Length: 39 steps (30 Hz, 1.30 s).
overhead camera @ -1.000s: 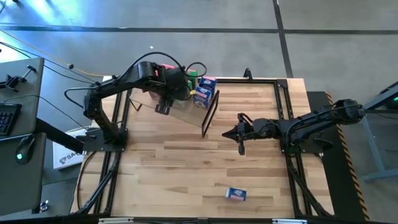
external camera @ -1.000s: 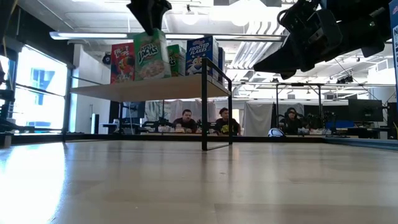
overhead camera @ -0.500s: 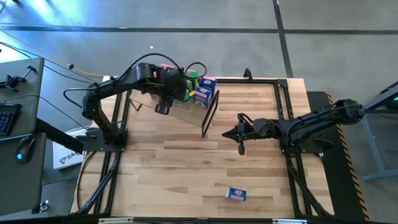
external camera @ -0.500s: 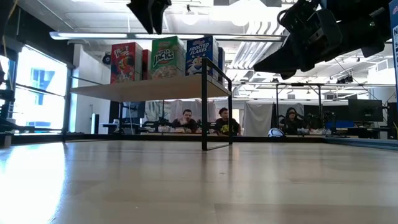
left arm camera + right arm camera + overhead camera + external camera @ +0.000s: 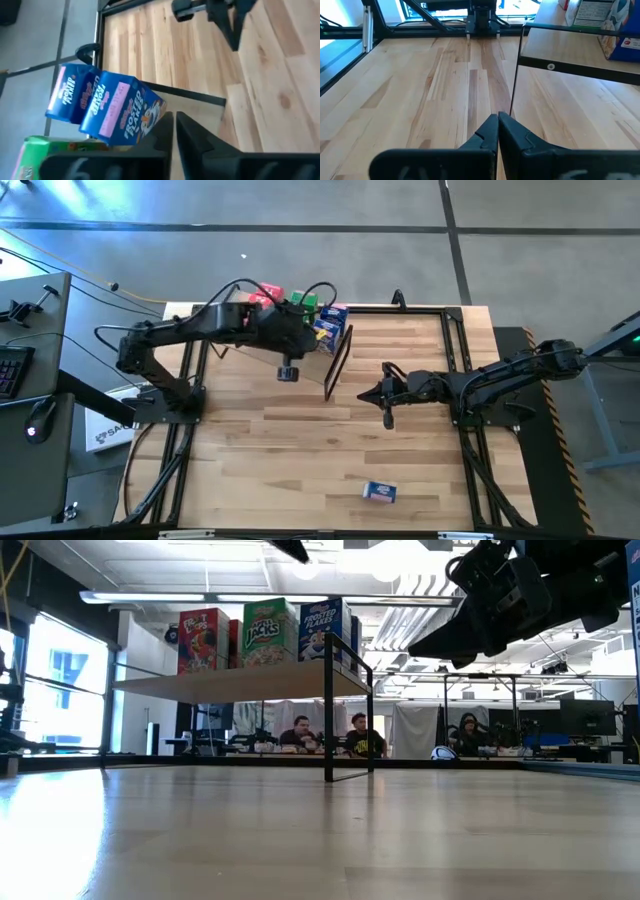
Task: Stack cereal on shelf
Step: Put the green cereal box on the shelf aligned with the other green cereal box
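Observation:
The shelf (image 5: pixel 312 363) stands at the table's far left on its black frame end (image 5: pixel 337 362). On its board (image 5: pixel 230 682) stand red (image 5: pixel 203 640), green (image 5: pixel 268 632) and blue (image 5: pixel 325 628) cereal boxes, upright in a row. One more blue cereal box (image 5: pixel 379 492) lies flat near the table's front edge. My left gripper (image 5: pixel 288 372) hovers shut above the shelf's near side, touching nothing. In its wrist view the blue boxes (image 5: pixel 125 107) and a green one (image 5: pixel 55 150) are close by. My right gripper (image 5: pixel 366 394) waits shut at mid-table, right of the shelf.
Black frame rails (image 5: pixel 455 350) run along the table's sides. Bare slatted tabletop (image 5: pixel 300 450) lies between the shelf and the front edge. In the low view, several people (image 5: pixel 330 735) sit in the room behind the table.
My left gripper has let go of the tilted green box, which now stands upright on the shelf between the red and blue ones. The gripper then rose and went toward the table's right and near edges.

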Motion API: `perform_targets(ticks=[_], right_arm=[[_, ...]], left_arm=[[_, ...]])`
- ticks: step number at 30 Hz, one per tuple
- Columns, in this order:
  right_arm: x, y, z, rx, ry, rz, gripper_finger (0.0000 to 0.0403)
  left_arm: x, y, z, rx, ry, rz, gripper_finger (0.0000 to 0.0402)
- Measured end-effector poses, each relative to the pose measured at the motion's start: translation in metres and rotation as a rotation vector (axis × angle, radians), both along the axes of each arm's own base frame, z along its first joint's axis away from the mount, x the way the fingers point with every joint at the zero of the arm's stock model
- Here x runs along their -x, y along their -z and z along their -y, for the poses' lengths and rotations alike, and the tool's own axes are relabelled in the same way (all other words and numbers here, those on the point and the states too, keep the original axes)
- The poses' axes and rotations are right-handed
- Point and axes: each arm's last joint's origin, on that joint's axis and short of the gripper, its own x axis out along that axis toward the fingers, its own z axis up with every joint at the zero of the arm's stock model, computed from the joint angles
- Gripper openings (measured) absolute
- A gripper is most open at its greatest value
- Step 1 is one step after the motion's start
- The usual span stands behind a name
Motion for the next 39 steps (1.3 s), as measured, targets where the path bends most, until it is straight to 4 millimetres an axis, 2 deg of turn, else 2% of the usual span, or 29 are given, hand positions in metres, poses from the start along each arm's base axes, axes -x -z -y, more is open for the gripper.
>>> perform_targets(ticks=[7,12,23,39], right_arm=[[0.000,0.001,0.000,-0.001,0.000,-0.007,0.0001],[0.000,0.001,0.000,-0.002,0.001,-0.006,0.0001],[0.000,0.001,0.000,-0.003,0.001,-0.006,0.0001],[0.000,0.001,0.000,-0.002,0.000,-0.015,0.0001]], left_arm=[[-0.018,0.035,-0.001,-0.061,-0.063,-0.035,0.0012],[-0.019,0.043,-0.004,-0.129,-0.124,-0.064,0.0001],[-0.013,0.047,-0.011,-0.142,-0.167,-0.131,0.0001],[-0.005,0.042,-0.011,-0.147,-0.251,-0.121,0.0000]])
